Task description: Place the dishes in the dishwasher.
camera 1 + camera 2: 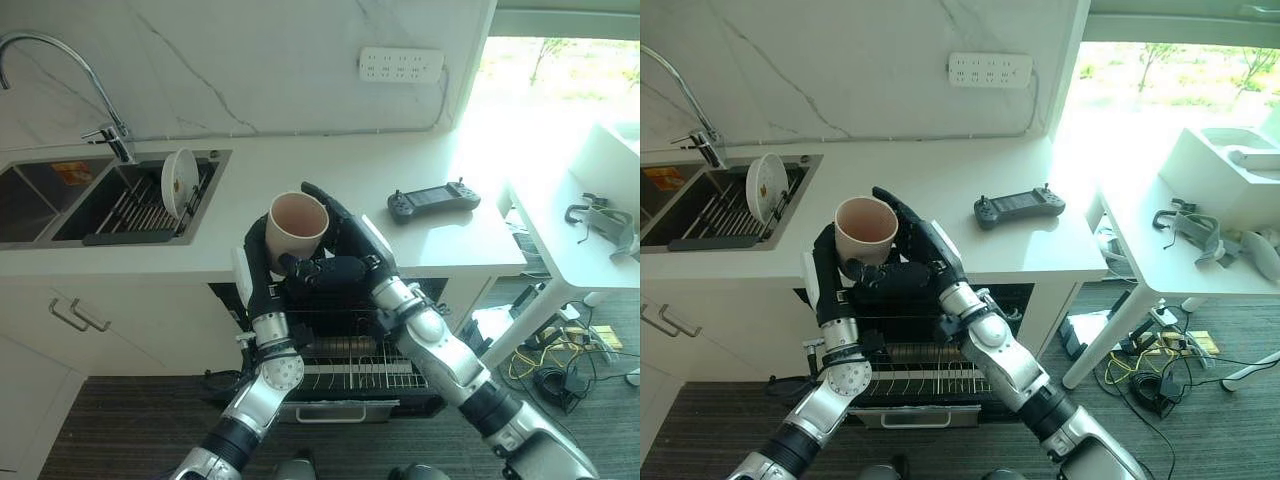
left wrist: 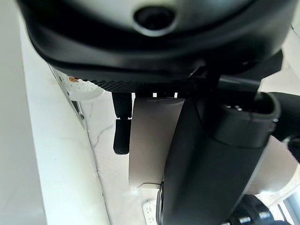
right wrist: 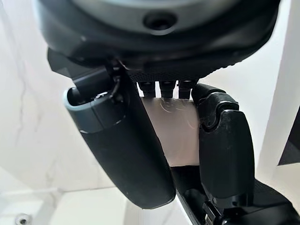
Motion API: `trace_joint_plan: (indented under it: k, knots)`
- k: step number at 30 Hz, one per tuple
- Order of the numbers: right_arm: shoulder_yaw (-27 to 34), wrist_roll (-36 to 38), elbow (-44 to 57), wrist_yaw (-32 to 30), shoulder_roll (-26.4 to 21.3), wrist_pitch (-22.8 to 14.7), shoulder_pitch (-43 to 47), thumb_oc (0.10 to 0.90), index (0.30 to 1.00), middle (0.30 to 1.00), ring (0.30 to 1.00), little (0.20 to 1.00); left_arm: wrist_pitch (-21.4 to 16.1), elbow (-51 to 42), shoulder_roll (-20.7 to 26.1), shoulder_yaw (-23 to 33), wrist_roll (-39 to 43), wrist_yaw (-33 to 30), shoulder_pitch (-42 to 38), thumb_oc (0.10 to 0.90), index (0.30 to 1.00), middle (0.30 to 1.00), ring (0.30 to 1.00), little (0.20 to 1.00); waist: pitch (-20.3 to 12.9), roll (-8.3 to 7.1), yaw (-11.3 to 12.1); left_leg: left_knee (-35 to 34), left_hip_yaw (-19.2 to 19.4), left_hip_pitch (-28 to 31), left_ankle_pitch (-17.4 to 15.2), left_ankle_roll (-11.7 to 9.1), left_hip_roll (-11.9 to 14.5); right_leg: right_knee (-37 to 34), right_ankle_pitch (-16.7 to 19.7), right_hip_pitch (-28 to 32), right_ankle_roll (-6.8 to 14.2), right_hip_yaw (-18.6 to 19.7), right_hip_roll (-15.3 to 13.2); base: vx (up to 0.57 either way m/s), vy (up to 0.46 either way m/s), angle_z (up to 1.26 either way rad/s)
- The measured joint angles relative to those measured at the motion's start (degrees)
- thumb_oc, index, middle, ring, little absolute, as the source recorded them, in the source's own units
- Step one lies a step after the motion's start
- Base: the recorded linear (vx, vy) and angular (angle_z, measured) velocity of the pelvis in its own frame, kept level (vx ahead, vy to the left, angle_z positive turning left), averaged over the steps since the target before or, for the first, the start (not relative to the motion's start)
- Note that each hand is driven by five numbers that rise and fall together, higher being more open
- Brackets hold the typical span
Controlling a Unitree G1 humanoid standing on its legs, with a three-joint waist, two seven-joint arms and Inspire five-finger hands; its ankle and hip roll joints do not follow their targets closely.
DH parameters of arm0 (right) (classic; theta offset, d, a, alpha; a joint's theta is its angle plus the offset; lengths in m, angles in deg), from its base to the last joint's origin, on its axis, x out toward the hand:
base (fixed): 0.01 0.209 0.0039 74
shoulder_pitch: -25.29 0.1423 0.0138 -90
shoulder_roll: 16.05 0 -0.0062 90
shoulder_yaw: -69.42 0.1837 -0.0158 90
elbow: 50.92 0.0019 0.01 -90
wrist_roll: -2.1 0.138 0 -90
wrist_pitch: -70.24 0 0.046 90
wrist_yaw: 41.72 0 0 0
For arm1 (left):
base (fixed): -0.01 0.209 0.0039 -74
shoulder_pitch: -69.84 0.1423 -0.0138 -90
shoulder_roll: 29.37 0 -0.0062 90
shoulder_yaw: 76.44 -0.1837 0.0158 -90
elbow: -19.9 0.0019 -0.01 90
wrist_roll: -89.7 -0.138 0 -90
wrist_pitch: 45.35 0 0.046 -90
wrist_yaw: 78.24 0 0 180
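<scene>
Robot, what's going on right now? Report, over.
Left hand wrapped round cup, right hand still open around it. Cup upright above open dishwasher rack. Plate stands in sink. Nothing in the way.

A matt ceramic cup [image 1: 297,228], glossy white stone bench [image 1: 330,190] and metal wire rack [image 1: 350,365] are seen.

No text, label, number or sign can be read anywhere. The power strip [image 1: 401,64] on the far wall and the controller [image 1: 432,200] on the desk [image 1: 300,170] bear no legible print.
</scene>
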Motion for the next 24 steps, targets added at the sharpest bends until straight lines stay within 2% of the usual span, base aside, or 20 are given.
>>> trace_joint_plan:
  k: [3,7,13,22,23,24]
  knots:
    - [-0.79,-0.05,-0.41,-1.36,0.83,0.81,1.35,0.800,0.900,0.900,0.900,0.900,0.00,0.24,-0.04,0.16,0.01,-1.42,-0.32,0.400,0.300,0.300,0.300,0.300,-0.06,-0.14,0.59,0.03,-0.08,-0.03,0.00,0.00,-0.06,0.01,-0.02,0.04,0.02,-0.07,-0.07,0.01,0.002,0.01]
    - [-1.00,-0.04,-1.88,-3.19,3.67,1.37,2.47,0.800,0.900,0.900,0.900,0.900,0.12,0.60,-0.58,0.04,-0.17,-5.00,-0.34,0.400,0.300,0.300,0.300,0.300,-0.38,-1.13,0.88,0.14,-0.46,-0.27,-0.02,0.03,-0.26,-0.01,-0.09,0.16,0.10,-0.37,-0.21,0.02,0.003,0.06]
    - [-1.73,0.11,-2.25,-4.73,3.95,1.46,3.91,0.800,0.900,0.900,0.900,0.900,0.33,0.62,-2.18,-0.19,-1.58,-8.44,-0.42,0.400,0.300,0.300,0.300,0.300,-0.35,-1.56,1.05,0.71,-1.39,-1.10,-0.08,0.14,-0.64,0.00,-0.19,0.15,0.27,-1.19,-0.61,0.01,0.002,0.07]
    - [-2.18,0.02,-2.25,-6.21,4.13,1.56,4.17,0.800,0.900,0.900,0.900,0.900,1.35,0.61,-2.12,-0.95,-2.19,-9.97,-0.69,0.400,0.300,0.300,0.300,0.300,-0.34,-2.55,1.44,0.73,-1.56,-1.18,-0.09,0.15,-0.69,-0.05,-0.21,0.21,0.27,-1.36,-0.63,0.00,0.000,0.00]
    - [-2.18,-0.04,-2.25,-6.31,4.14,1.56,4.17,0.598,0.596,0.596,0.596,0.596,1.37,0.61,-2.08,-1.07,-2.19,-10.10,-0.70,0.400,0.300,0.300,0.300,0.300,-0.34,-2.56,1.54,0.74,-1.56,-1.16,-0.09,0.15,-0.69,-0.05,-0.21,0.24,0.27,-1.36,-0.63,0.00,0.000,0.00]
    - [-2.19,-0.23,-2.25,-6.46,4.14,1.64,4.17,0.530,0.495,0.495,0.495,0.495,1.45,0.61,-2.05,-1.09,-2.20,-10.13,-0.70,0.400,0.300,0.300,0.300,0.300,-0.34,-2.56,1.70,0.74,-1.58,-1.16,-0.09,0.15,-0.69,-0.05,-0.21,0.25,0.26,-1.36,-0.63,0.00,0.000,0.00]
